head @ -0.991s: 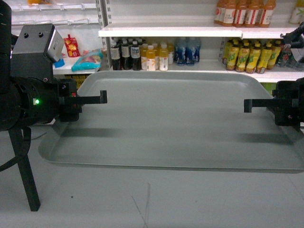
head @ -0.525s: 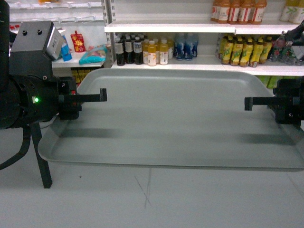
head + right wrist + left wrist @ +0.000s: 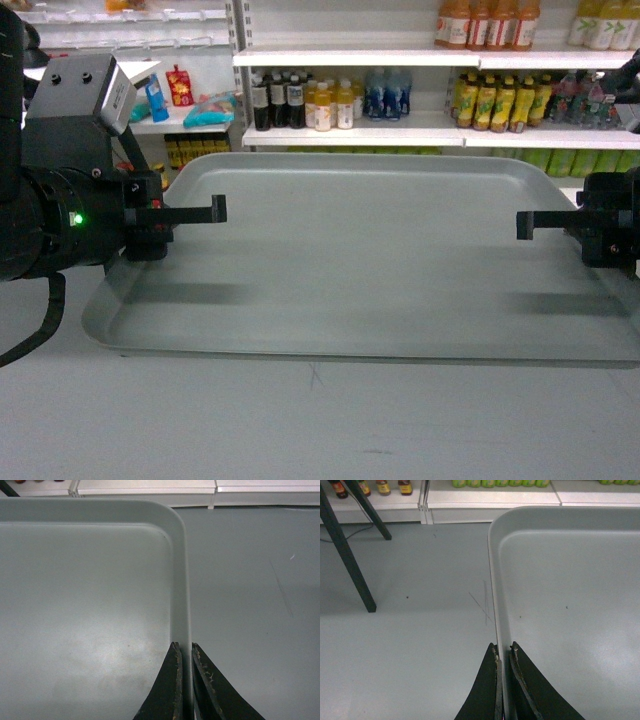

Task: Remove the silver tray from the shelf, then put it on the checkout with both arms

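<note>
A pale grey surface (image 3: 320,430) with faint scratches and dark specks fills the foreground; whether it is the table or the floor cannot be told from these views. Behind it stand white shelves (image 3: 340,135) in a shop interior, stocked with rows of bottles (image 3: 305,103) — dark, yellow, blue, orange and green drinks, too many and too small to count. One tray (image 3: 370,250), dull silver-grey with rounded corners and a low sloping rim, lies level between two arms, off the shelves and in front of them; its inside is plain and holds nothing, apart from the shadows of the fingers. Left end effector (image 3: 503,652): fingers nearly closed, pinching the tray's left rim, one finger outside and one inside. Right end effector (image 3: 183,650): the same narrow grip on the right rim. In the head view the left arm (image 3: 60,215) shows a green light, and the right arm (image 3: 610,230) sits at the frame edge. Two dark slanted legs (image 3: 350,555) of a stand appear in the left wrist view.
</note>
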Controlling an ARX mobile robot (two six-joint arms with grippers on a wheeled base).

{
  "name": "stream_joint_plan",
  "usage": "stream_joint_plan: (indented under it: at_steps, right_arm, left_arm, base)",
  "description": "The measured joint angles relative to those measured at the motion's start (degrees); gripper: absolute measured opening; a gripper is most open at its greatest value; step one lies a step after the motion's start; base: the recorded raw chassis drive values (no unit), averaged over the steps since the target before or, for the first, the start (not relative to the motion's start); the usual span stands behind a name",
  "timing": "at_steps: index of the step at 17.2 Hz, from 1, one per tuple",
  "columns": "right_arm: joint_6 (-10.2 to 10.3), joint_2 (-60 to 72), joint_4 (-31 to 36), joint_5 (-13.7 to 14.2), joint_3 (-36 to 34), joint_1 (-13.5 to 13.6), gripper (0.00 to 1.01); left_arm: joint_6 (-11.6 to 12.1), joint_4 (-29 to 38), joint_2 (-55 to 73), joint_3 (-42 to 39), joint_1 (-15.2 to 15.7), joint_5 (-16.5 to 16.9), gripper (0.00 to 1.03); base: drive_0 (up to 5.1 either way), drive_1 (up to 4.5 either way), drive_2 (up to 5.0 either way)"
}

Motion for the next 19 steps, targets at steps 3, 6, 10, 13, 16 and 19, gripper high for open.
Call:
stream_joint_plan:
  at_steps: [3, 6, 10, 13, 16, 19]
  right_arm:
    - [0.00, -0.17, -0.07, -0.02, 0.02, -0.02, 0.03]
    - [0.00, -0.17, 0.22, -0.04, 0.02, 0.00, 0.03]
    - [0.00, -0.17, 0.26, -0.04, 0.02, -0.02, 0.03]
    - [-0.04, -0.17, 0.22, -0.02, 0.02, -0.15, 0.03]
    - [-0.04, -0.17, 0.28, -0.02, 0.02, -0.07, 0.03]
    - [-0.04, -0.17, 0.24, -0.02, 0.02, -0.07, 0.03]
  left_arm:
    - [0.00, -0.04, -0.15, 0.00, -0.04, 0.02, 0.04]
    - [0.00, 0.22, -0.15, 0.00, -0.02, 0.02, 0.04]
    - [0.00, 0.24, -0.15, 0.00, -0.04, 0.02, 0.04]
    - [0.00, 0.24, -0.15, 0.00, -0.20, 0.00, 0.04]
    - [0.00, 0.22, -0.15, 0.00, -0.15, 0.00, 0.04]
    - [0.00, 0.31, -0.15, 0.00, -0.15, 0.00, 0.04]
  base:
    - [0.0, 0.00, 0.0]
    - [0.0, 0.00, 0.0]
    - [-2.2, 1.08, 1.1]
    - [-4.8, 2.62, 2.6]
    - [-4.8, 2.65, 2.6]
    - [-4.8, 2.53, 2.5]
